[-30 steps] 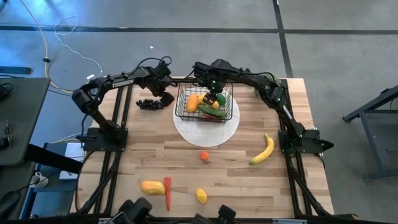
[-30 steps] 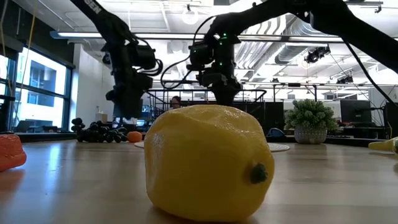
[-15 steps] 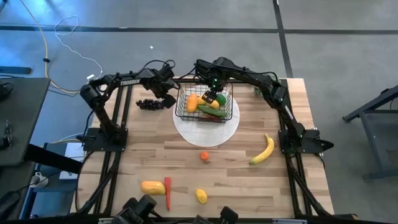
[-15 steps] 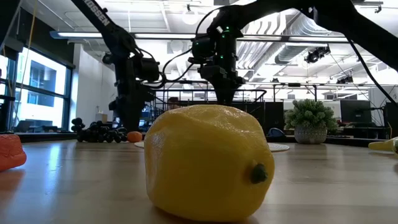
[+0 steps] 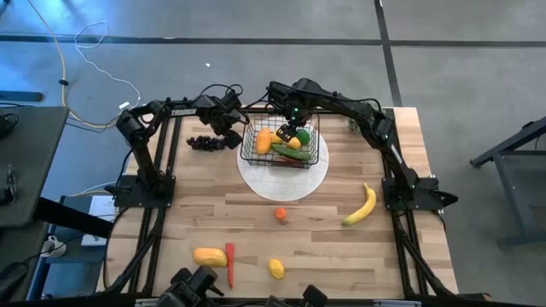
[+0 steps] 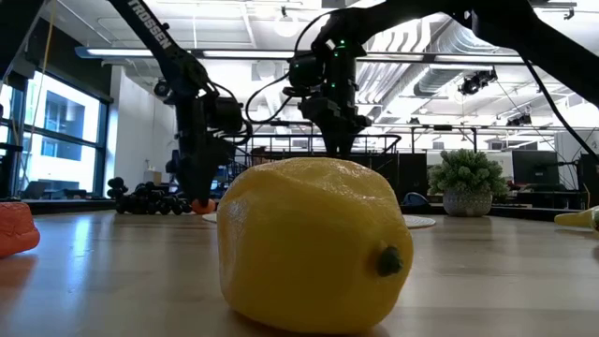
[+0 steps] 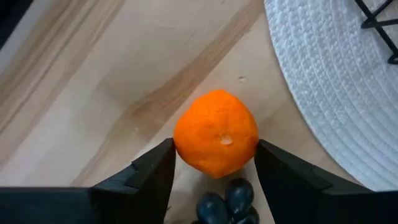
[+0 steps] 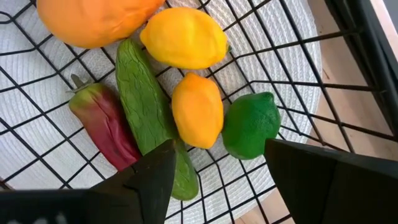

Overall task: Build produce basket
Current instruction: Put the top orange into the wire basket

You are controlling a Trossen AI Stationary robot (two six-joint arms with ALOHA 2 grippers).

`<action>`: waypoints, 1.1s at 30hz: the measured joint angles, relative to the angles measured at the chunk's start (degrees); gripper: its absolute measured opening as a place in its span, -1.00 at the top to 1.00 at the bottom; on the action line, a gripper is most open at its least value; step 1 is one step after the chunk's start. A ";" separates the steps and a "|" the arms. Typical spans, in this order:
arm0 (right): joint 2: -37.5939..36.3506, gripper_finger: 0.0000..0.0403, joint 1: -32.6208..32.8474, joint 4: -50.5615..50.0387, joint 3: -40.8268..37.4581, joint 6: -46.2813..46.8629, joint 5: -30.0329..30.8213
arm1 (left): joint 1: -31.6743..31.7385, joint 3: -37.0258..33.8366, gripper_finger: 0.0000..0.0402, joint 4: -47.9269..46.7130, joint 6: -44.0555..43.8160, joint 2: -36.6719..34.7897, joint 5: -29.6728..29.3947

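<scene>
The left gripper (image 7: 214, 163) is hanging open around an orange fruit (image 7: 216, 132) just left of the white disc (image 7: 329, 93), with grapes (image 7: 227, 200) partly cut off beneath it. On the disc, the black wire basket (image 5: 280, 141) is holding a mango (image 8: 93, 18), lemons (image 8: 184, 36), cucumber (image 8: 146, 109), chilli (image 8: 106, 124) and lime (image 8: 250, 124), the right gripper (image 8: 214, 168) hovering open above. Out on the wooden table (image 5: 333, 247), a banana (image 5: 362, 206) is lying right.
</scene>
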 joint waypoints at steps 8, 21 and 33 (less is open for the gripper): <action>0.00 -0.13 0.00 -0.63 0.00 0.41 0.02 | 1.28 -0.81 0.31 2.36 2.48 -0.09 0.62; -0.23 -0.12 0.00 -2.92 0.00 1.70 -0.04 | 2.15 -0.11 0.62 -0.42 2.45 -1.43 -0.22; -7.95 -0.12 0.00 -2.56 0.03 7.48 3.52 | 2.13 1.38 0.72 -1.91 0.03 -14.56 -0.20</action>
